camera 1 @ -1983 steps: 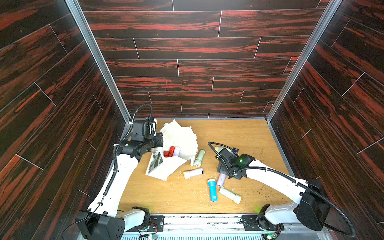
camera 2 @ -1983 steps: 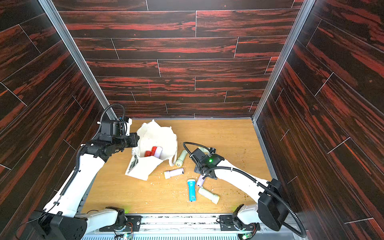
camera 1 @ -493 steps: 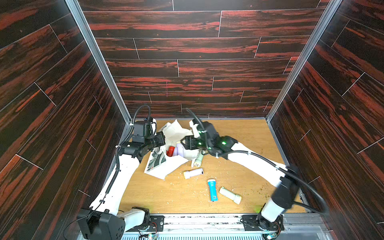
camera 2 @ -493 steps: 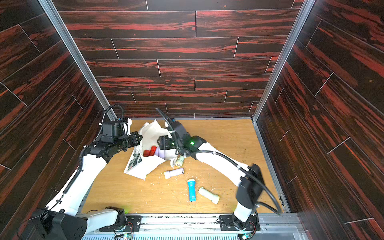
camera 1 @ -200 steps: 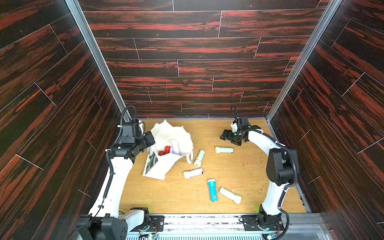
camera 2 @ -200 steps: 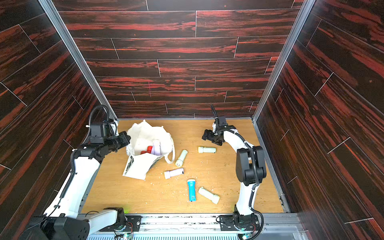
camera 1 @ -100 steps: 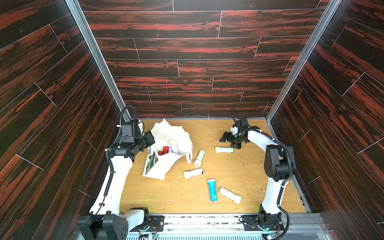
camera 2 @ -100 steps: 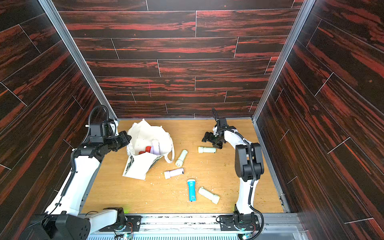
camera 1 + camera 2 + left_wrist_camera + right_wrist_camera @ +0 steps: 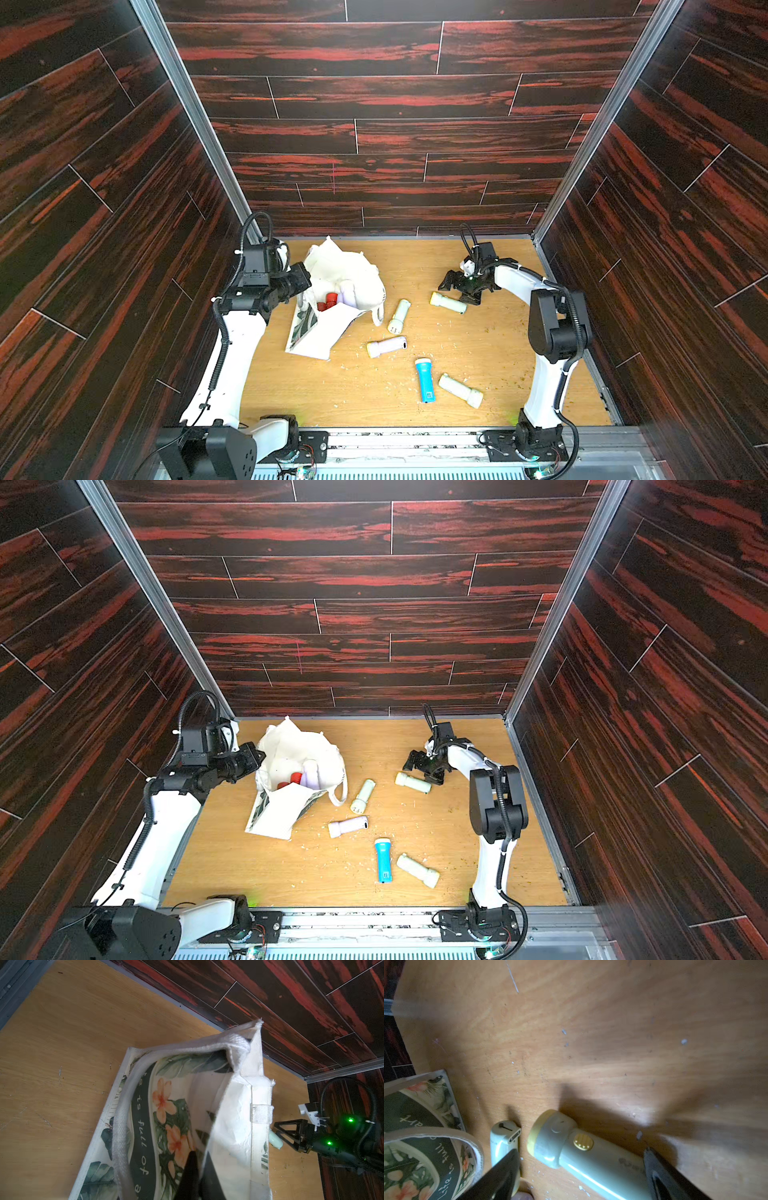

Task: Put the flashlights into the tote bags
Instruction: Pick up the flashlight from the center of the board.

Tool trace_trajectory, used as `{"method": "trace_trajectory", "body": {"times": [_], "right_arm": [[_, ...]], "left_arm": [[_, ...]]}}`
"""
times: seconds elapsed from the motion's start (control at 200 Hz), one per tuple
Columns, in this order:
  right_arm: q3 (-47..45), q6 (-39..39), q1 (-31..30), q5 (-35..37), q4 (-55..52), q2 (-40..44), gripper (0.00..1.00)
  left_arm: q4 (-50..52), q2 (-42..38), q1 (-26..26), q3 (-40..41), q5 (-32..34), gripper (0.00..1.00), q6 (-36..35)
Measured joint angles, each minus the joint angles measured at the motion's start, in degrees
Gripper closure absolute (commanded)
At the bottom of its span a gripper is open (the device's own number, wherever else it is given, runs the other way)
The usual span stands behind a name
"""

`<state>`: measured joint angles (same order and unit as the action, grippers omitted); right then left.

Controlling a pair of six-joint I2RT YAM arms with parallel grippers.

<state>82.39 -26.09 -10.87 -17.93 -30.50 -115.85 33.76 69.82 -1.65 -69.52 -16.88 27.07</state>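
Right gripper: we find the jaws spread wide, low over the wooden table, gripping nothing.
Between its jaws: a pale green flashlight with a yellow head rim and button lies flat. The jaws straddle its body, and we cannot tell whether either touches it.
Just outside one jaw: the tail end of a cream flashlight, lying flat, apart from the pale green one.
Beyond that, away from the right gripper: the tote bag, off-white cloth with its mouth open and a leaf-and-flower print on one side.
Left gripper: we see it pinched shut on the tote bag's rim.
Just beside the left gripper, inside the bag: two red flashlights and a lilac flashlight.
Well apart from both grippers, toward the arm bases: a lavender flashlight, a blue flashlight and, just beside the blue one, an off-white flashlight, all lying flat.
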Motion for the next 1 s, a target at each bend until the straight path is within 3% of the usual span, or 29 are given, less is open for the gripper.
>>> {"method": "trace_trajectory", "body": {"times": [0.441, 0.997], "right_arm": [[-5.29, 0.20, -1.03, -2.10, 1.36, 2.51, 0.10], [4.20, 6.12, -11.52, 18.67, -8.22, 1.05, 0.29]], "left_arm": [[-1.22, 0.33, 0.00, 0.11, -0.74, 1.00, 0.37], [-1.70, 0.33, 0.00, 0.48, -0.76, 1.00, 0.39]]}}
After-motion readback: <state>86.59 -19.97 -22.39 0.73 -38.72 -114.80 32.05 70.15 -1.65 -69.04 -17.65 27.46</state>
